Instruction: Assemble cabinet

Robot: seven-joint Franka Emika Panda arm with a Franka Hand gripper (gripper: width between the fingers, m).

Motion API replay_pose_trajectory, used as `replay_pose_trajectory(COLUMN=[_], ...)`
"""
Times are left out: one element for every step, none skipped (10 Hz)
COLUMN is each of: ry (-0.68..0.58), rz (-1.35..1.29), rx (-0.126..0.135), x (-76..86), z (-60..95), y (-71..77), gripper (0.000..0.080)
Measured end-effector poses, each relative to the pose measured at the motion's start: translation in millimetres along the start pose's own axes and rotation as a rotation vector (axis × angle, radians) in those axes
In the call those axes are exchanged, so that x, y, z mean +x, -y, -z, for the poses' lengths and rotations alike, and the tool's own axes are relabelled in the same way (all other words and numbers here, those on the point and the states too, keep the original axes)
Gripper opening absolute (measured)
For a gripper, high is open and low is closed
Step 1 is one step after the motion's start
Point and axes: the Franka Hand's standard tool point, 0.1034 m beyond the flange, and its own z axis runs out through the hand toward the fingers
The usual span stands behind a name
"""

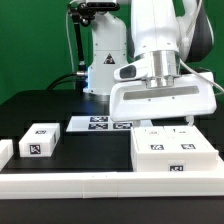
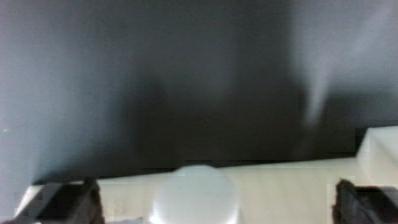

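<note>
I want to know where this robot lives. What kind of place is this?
Most likely a robot lab workbench. A white robot arm stands over a black table, and the white blocks on it carry black-and-white square tags.

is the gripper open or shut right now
Open: the wrist view shows the gripper with its two dark fingers standing wide apart.

The cabinet was white with black-and-white square tags, the drawer block white with the same tag pattern, and the desk plain black.
</note>
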Motion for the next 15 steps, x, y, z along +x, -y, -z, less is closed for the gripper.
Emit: replay_pose_trajectory(ry=[0.0, 0.001, 0.001, 0.001, 0.002, 0.002, 0.001, 0.001, 0.001, 0.001, 0.001, 0.001, 0.001, 0.008, 0.052], rz=[0.002, 0.002, 0.002, 0.002, -0.003, -0.002, -0.002, -0.001, -0.001, -0.001, -0.001, -0.001, -0.001, -0.002, -0.012], rx=[-0.001, -0.001, -0.001, -0.001, -0.006, -0.007, -0.008, -0.008, -0.008, -0.008, -0.008, -0.008, -0.008, -0.007, -0.001], x=[0.0, -0.8, -0.9, -1.0, -1.1, -1.3, -1.4, -1.4, -1.4, -1.4, -1.4, -1.4, -1.4, -1.1, 2.8], z=[-0.1, -0.7, -0.8, -0.9, -1.1, -1.0, -1.0, -1.0, -1.0, -1.0, -1.0, -1.0, -1.0, -0.7, 8.3], y=[-0.8, -0.7, -0.8, -0.8, -4.4, -5.5, -5.4, -5.4, -5.4, -5.4, -5.4, -5.4, -5.4, -5.8, -8.4], gripper=[0.0649, 0.0649, 0.0525, 0.0369, 0.0231, 0.0231, 0.0217, 0.0217, 0.0217, 0.0217, 0.0217, 0.0217, 0.0219, 0.0219, 0.0219])
